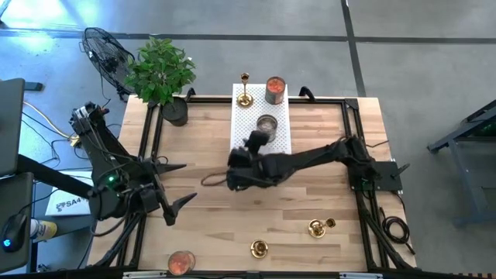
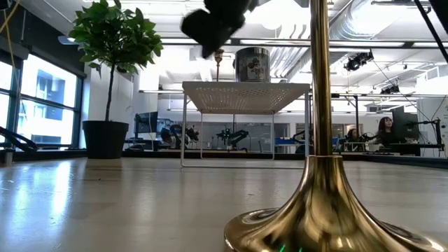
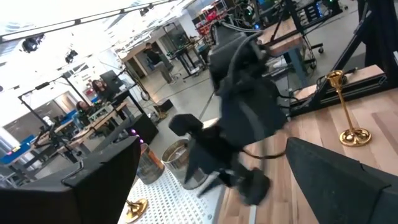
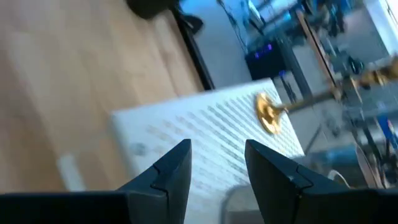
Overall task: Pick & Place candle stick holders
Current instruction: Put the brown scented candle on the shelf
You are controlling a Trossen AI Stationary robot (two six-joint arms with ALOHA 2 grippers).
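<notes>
One gold candlestick holder stands upright by its base on the far left corner of the white perforated block; it also shows in the right wrist view. Two more stand on the table near the front right: one and one, the latter close up in the low view. My right gripper is open and empty, raised over the block's near end. My left gripper is open and empty at the table's left.
On the white block stand a metal tin and an orange candle jar. A potted plant stands at the far left corner. Another orange jar sits at the front edge. A black frame borders the table.
</notes>
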